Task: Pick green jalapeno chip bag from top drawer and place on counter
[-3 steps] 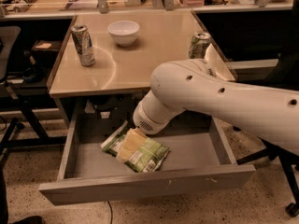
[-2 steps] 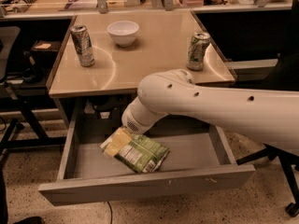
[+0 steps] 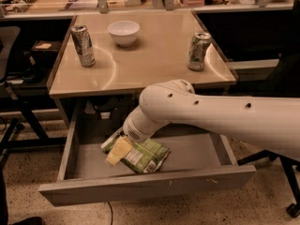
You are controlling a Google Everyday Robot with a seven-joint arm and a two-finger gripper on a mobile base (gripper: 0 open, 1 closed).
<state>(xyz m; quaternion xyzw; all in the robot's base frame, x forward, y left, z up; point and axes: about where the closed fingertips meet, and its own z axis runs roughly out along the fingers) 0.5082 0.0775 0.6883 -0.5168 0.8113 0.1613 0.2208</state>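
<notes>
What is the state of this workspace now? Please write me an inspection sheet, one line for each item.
surface: counter, glossy beige; the bag is not on it yet.
job's things: green jalapeno chip bag lies flat inside the open top drawer, left of middle.
clutter: left can and right can stand upright on the counter; white bowl sits near its back edge.
grippers: gripper is down in the drawer at the bag's left end; the arm reaches in from the right.
cables: thin dark cable on the floor below the drawer front.
surroundings: cluttered long desk behind the counter.
</notes>
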